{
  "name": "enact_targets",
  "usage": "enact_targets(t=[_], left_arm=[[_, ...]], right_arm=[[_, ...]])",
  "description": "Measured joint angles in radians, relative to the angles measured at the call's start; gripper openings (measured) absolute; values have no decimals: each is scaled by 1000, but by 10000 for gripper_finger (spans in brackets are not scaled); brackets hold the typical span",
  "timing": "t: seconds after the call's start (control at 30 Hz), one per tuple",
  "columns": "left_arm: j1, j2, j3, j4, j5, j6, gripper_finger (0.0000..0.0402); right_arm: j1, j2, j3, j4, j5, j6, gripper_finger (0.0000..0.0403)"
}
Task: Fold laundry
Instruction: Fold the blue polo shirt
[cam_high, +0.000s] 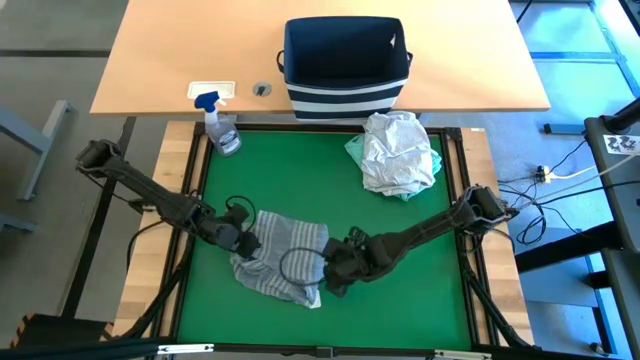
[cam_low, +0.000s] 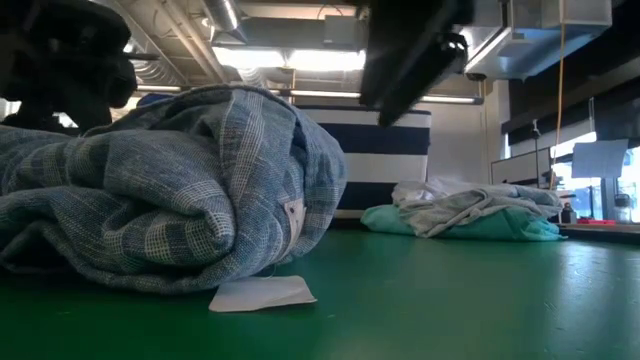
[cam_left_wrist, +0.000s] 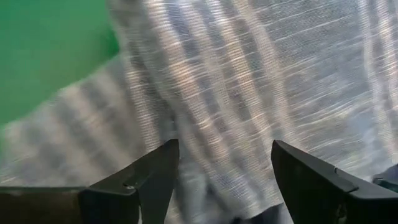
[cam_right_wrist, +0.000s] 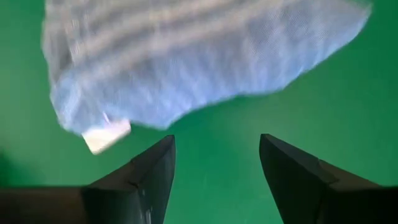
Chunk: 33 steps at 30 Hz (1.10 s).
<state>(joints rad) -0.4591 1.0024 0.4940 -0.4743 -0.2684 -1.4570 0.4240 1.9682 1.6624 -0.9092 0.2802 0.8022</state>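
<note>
Striped shirt lies bunched near-centre on the mat, its long axis probably left to right; left gripper parted over its left end, right gripper parted just beside its right edge.

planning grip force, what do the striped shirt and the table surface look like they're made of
Striped shirt: looks like a thin woven fabric, probably cotton, matte; fine grey-blue and white threads show and it slumps in soft folds. Table surface: smooth green mat with a slight sheen, faintly reflecting light in the low view; the exact material is unclear.
</note>
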Motion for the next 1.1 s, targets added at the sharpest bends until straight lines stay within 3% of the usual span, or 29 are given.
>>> enact_targets(t=[0.53, 0.7, 0.93, 1.1], left_arm=[[16, 76, -15, 46, 121, -20, 234], [16, 114, -15, 85, 167, 39, 176], [16, 96, 14, 103, 231, 107, 23], [4, 16, 128, 106, 233, 125, 11]], right_arm=[[36, 2, -141, 229, -21, 6, 232], [36, 2, -170, 302, -22, 35, 232], [34, 2, -176, 327, -10, 38, 232], [34, 2, -176, 304, -10, 57, 232]])
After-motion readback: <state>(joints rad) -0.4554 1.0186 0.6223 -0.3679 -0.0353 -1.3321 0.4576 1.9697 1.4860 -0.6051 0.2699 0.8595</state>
